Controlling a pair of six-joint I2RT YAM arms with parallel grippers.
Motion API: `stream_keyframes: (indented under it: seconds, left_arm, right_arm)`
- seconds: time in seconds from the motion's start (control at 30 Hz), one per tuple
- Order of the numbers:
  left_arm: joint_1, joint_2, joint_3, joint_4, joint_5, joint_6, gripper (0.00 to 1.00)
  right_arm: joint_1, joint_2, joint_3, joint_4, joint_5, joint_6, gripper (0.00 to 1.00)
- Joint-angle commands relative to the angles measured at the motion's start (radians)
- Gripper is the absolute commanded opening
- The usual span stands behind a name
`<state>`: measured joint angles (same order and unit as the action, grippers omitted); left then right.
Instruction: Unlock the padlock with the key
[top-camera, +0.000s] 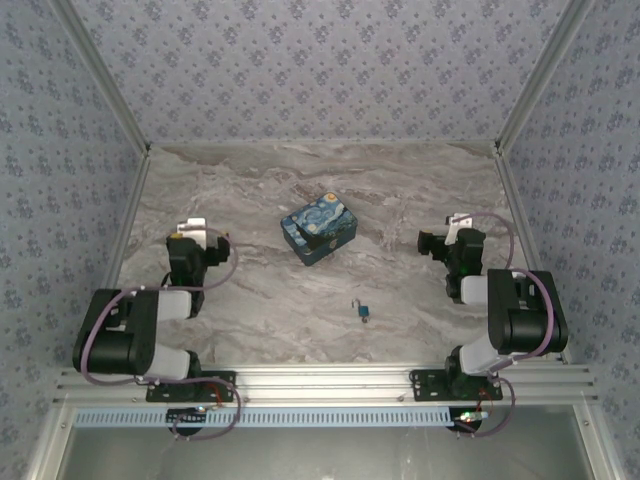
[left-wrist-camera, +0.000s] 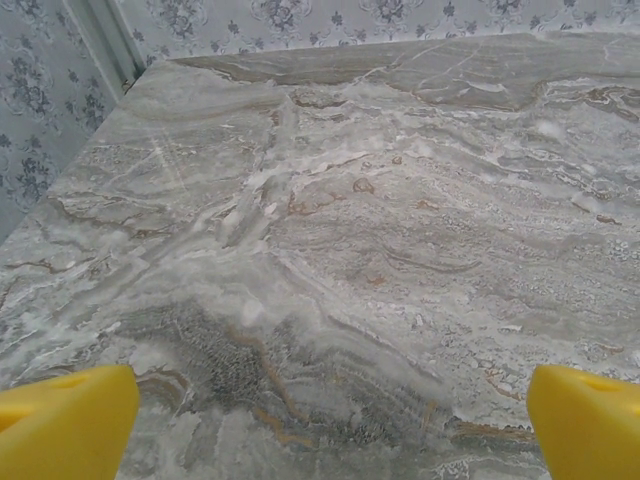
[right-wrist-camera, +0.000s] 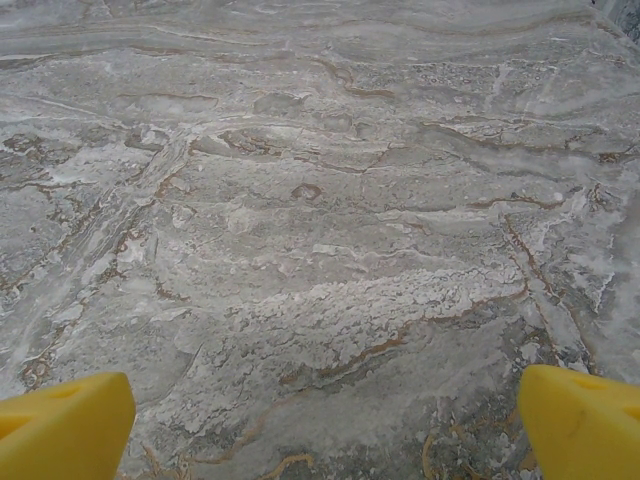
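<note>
A tiny teal-blue padlock (top-camera: 363, 313) with a thin metal shackle lies on the marble table near the front middle. I cannot make out the key as a separate thing; a small metal bit sits by the lock. My left gripper (top-camera: 192, 232) is moving above the table far to the lock's left, its yellow fingertips (left-wrist-camera: 65, 420) wide apart over bare marble. Off to the lock's right and a little further back, my right gripper (top-camera: 452, 228) is open too, its yellow fingertips (right-wrist-camera: 582, 420) spread with nothing between them.
A blue-and-yellow starry-night print box (top-camera: 319, 229) stands in the table's middle, behind the padlock. Patterned walls close in the table (top-camera: 260, 290) on three sides. An aluminium rail (top-camera: 320, 378) runs along the near edge.
</note>
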<state>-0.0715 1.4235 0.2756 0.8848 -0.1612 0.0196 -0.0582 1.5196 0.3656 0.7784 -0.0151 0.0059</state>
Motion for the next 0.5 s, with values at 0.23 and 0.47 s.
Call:
stream_keyframes:
  seconds: [0.23, 0.47]
  left_arm:
    - [0.062, 0.101, 0.093, -0.007, 0.108, -0.014, 0.99]
    - [0.120, 0.109, 0.133, -0.068, 0.178, -0.061, 0.99]
  right_arm:
    - [0.007, 0.003, 0.025, 0.017, 0.007, -0.021, 1.00]
    - [0.012, 0.001, 0.026, 0.017, 0.015, -0.024, 1.00]
